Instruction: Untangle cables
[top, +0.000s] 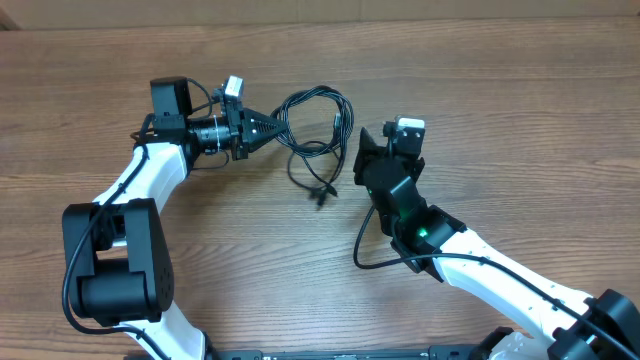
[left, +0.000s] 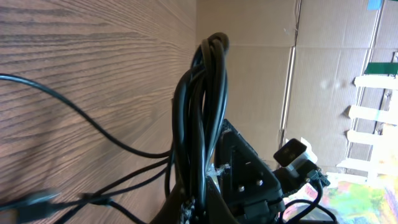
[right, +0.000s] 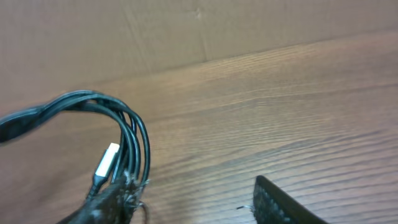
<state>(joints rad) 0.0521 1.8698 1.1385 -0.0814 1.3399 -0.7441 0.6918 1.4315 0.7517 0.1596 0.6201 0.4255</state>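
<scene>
My left end effector (top: 272, 126) is clamped fully shut on the cables (left: 210, 93). In its wrist view the black strands rise as one thick bundle straight out of the jaws. From that tip the cables spread over the desk (top: 520, 100) as a flattened loop whose long axis runs sideways, away from the left end effector and toward my right arm. One loose tail drops from the loop's near edge back toward the arm bases and ends in a small dark plug (top: 322, 194) hanging above the wood. My right end effector (top: 362, 160) sits at the far end of the loop from the left end effector, jaws standing apart with bare desk showing between them. Several strands arch up and come down just beyond one of its fingers (right: 118, 198), and a silver-tipped plug (right: 107, 163) hangs just beside that finger; neither finger touches anything. I cannot tell whether any strand runs between the jaws. A cardboard wall (right: 186, 31) stands beyond the desk, past the loop from the left end effector.
</scene>
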